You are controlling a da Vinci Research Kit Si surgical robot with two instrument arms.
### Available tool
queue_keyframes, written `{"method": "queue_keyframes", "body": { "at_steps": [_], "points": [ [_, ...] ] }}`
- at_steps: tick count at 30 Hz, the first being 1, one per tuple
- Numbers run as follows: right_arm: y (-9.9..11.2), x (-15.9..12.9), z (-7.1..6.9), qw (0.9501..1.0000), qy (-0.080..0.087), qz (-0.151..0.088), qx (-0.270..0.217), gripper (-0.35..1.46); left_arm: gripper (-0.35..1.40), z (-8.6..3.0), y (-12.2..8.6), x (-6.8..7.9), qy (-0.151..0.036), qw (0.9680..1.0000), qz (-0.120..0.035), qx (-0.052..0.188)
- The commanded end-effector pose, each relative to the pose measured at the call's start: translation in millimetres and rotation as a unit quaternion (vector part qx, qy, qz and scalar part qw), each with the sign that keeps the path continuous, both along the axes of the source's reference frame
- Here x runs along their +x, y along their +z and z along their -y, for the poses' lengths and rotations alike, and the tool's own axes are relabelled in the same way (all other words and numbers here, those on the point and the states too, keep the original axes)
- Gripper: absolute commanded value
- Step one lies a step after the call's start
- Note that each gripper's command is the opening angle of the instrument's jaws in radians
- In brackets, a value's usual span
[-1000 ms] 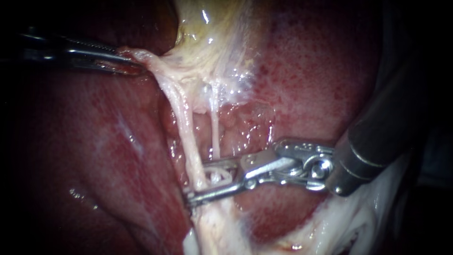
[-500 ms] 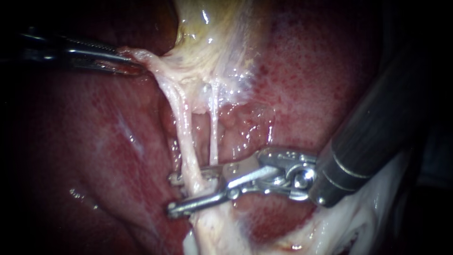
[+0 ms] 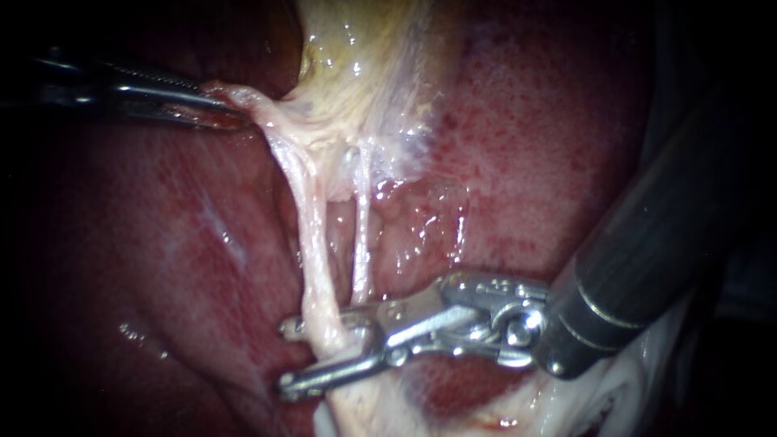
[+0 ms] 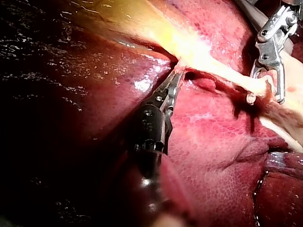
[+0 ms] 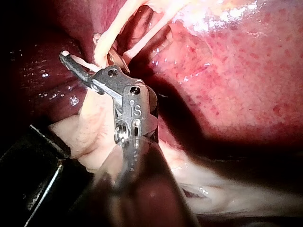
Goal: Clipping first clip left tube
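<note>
My silver right instrument [image 3: 290, 356] straddles the pale stringy left tube [image 3: 312, 243], jaws open; my dark left instrument [image 3: 231, 109] clamps stretched pale tissue [image 3: 267, 121]. If that slips, I'd clip crooked

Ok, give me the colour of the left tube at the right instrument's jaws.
The left tube is pale pinkish cream and glistening; clearest in the endoscope view.

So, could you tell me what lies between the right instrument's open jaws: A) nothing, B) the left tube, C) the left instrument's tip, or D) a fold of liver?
B: in the endoscope view the left tube runs down through the gap between the spread jaws of the right instrument.
</note>
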State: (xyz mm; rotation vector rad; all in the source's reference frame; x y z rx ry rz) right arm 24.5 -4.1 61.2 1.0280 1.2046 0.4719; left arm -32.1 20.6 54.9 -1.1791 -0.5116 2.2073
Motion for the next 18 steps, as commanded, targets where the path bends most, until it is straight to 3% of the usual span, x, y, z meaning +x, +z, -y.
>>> {"method": "queue_keyframes", "body": {
  "at_steps": [1, 5, 8, 18],
  "points": [
    [0.0, -0.1, -0.2, 1.0000, 0.001, 0.000, 0.001, 0.41, -0.35, 0.0, 0.0, 0.0, 0.000, 1.0000, 0.000, 0.000],
    [-0.4, -0.3, -1.2, 1.0000, 0.001, 0.000, 0.004, 0.29, -0.35, 0.0, 0.0, 0.0, 0.000, 1.0000, 0.000, 0.000],
    [-0.5, -0.5, -1.7, 1.0000, 0.001, -0.001, 0.005, 0.10, -0.35, -0.1, 0.1, 0.0, 0.000, 1.0000, 0.000, 0.000],
    [-0.5, -0.7, -1.7, 0.9989, 0.000, 0.016, 0.043, -0.35, -0.35, 0.0, 0.2, 0.0, 0.000, 1.0000, 0.000, 0.000]
  ]
}}
